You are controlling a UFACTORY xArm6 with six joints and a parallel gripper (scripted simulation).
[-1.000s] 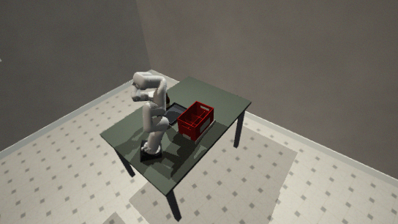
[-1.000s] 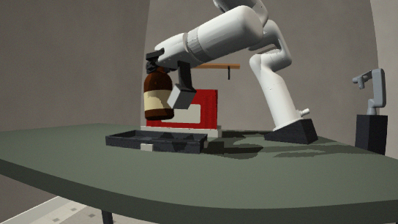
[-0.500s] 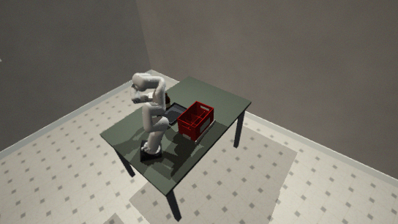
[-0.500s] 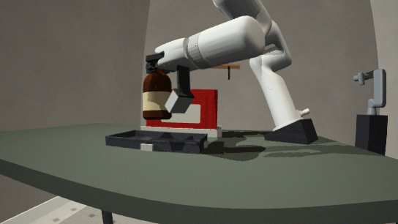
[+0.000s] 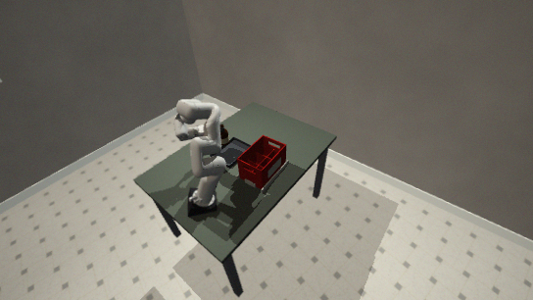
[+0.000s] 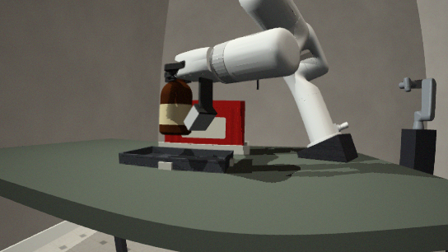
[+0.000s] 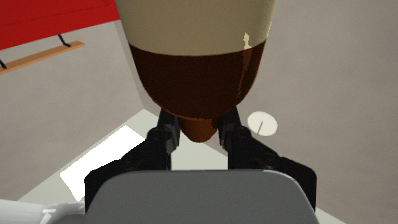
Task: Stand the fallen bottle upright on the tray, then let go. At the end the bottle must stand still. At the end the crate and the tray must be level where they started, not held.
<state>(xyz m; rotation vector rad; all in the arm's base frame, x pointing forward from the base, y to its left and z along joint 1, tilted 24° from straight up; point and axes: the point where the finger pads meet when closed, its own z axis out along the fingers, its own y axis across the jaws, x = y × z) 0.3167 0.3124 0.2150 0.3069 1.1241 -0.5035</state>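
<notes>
While hanging upright, bottle neck clamped by end effector.

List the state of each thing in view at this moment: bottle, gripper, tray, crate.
bottle: upright, hanging in the air above the tray, held by its neck, not touching the tray.
gripper: shut on the bottle's neck.
tray: flat on the table, not held; nothing visibly standing on it.
crate: level on the table beside the tray, not held; its compartments look empty from the top view.
</notes>
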